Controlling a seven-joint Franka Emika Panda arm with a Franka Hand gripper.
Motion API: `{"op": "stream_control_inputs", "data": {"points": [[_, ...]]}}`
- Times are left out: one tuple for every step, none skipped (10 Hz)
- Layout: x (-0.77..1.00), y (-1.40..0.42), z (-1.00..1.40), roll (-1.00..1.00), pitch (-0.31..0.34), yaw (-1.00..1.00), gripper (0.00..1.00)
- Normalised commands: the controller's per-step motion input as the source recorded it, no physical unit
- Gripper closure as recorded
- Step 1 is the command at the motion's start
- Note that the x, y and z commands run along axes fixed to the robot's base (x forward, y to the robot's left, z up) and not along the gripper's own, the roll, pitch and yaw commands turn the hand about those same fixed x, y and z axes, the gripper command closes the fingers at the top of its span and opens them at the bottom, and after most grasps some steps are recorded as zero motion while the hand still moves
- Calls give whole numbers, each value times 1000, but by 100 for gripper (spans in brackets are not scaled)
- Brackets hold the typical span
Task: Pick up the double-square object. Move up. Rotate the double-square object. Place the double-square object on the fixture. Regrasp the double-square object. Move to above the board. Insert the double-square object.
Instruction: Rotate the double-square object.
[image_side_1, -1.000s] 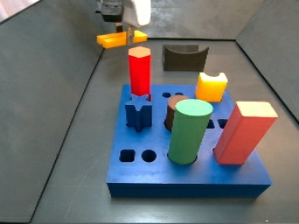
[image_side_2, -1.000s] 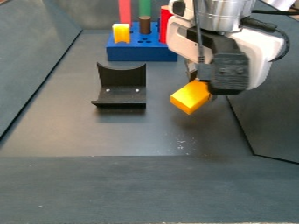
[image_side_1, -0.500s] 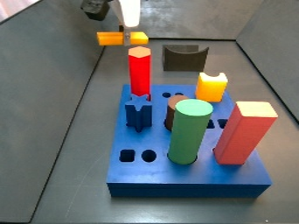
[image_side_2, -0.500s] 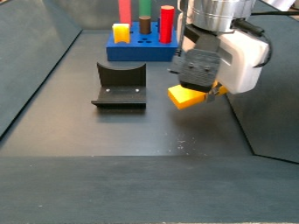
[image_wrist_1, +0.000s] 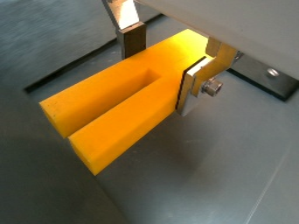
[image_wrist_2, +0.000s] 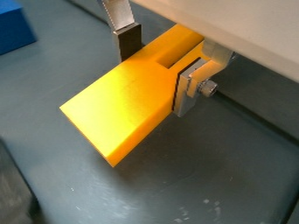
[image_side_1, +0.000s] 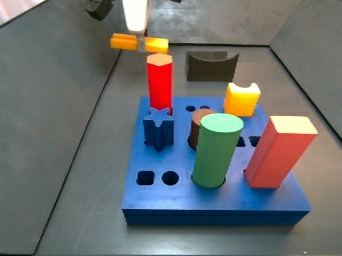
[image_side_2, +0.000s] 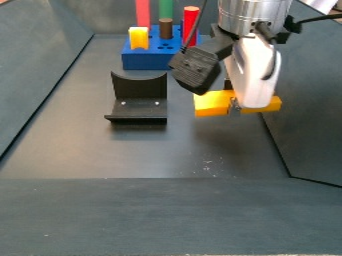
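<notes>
- Gripper (image_wrist_1: 163, 54) is clamped across the double-square object (image_wrist_1: 122, 109); in both wrist views a flat silver finger (image_wrist_2: 191, 87) with its dark pad presses one long side and the opposite finger (image_wrist_2: 122, 35) presses the other.
- In a wrist view the forked profile of the double-square object (image_wrist_2: 128, 101) shows as two level prongs with an open slot between them, running lengthwise away from the fingers.
- In a side view the gripper (image_side_2: 238, 100) hangs above the dark floor (image_side_2: 134, 160), with the double-square object (image_side_2: 234, 103) lying roughly level between the fingers and clear of the floor.
- To the left in that view stands the fixture (image_side_2: 136, 97), apart from the held piece.
- Behind it sits the board (image_side_2: 158, 55) with upright pegs.
- In a side view the gripper (image_side_1: 136, 38) is at the far end of the table, the double-square object (image_side_1: 139, 43) held crosswise; the finger contact is probably the same, though too small to confirm here.
- Further right in this view, the fixture (image_side_1: 210, 65) sits beyond the board (image_side_1: 214, 200).
- On the board stand a red hexagonal peg (image_side_1: 160, 80), a green cylinder (image_side_1: 215, 150) and a red block (image_side_1: 279, 152).
</notes>
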Motion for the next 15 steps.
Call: {"op": "stream_control_inputs", "data": {"points": [[9,20,-3,-5,0,-1000,100],[9,20,-3,-5,0,-1000,100],[9,20,-3,-5,0,-1000,100],[9,20,-3,-6,0,-1000,100],[8,20,-3,-6,0,-1000,100],[8,20,-3,-6,0,-1000,100],[8,20,-3,-7,0,-1000,100],[8,20,-3,-7,0,-1000,100],[8,20,-3,-8,0,-1000,100],[8,20,-3,-8,0,-1000,100],[8,20,-3,-9,0,-1000,100],[8,20,-3,-10,0,-1000,100],[8,20,-3,-11,-1,-1000,100],[8,20,-3,-12,-1,-1000,100],[8,20,-3,-13,-1,-1000,100]]}}
